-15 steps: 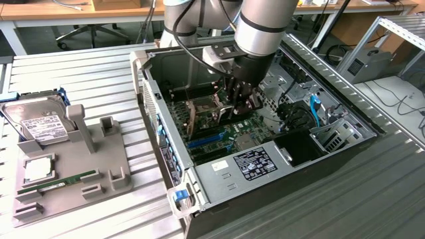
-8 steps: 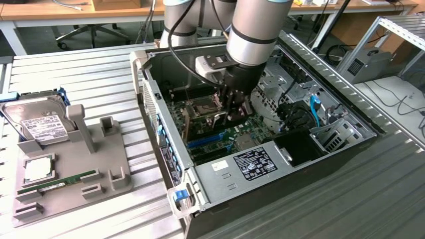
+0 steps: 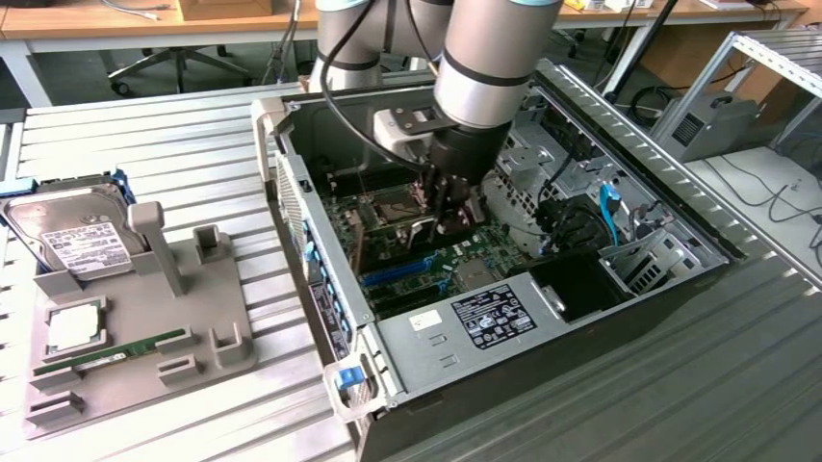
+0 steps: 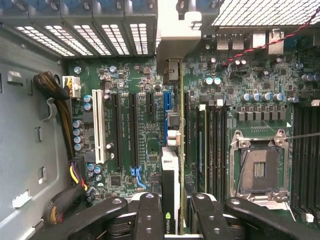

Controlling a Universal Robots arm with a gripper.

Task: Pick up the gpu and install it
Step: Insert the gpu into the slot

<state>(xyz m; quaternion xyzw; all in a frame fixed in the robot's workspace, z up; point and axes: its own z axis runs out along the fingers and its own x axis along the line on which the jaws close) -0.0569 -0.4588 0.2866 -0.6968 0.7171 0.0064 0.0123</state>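
From my station I see the arm reaching down into the open computer case (image 3: 642, 289), which lies on its side on the slatted table (image 3: 154, 135). The gripper (image 4: 175, 214) is closed on the gpu (image 4: 170, 175), its dark fingers (image 4: 148, 212) pressing either flat face of the card at the end farthest from the bracket. The card stands on edge, so in the wrist view I look straight down its thin top edge. It runs away from the fingers across the motherboard (image 4: 125, 80), and its silver bracket (image 4: 172, 37) sits up against the rear wall of the case, beside the vented slot covers (image 4: 100, 32). The card lines up over the blue expansion slot (image 4: 166, 102), between the black slots on one side and the memory slots and bare CPU socket (image 4: 260, 167) on the other. I cannot tell whether its lower edge is in the slot or just above it. On the exterior view's left, well apart from the case, the grey holder (image 3: 192, 318) carries the hard drive (image 3: 77, 236) and the green RAM stick (image 3: 110, 354).
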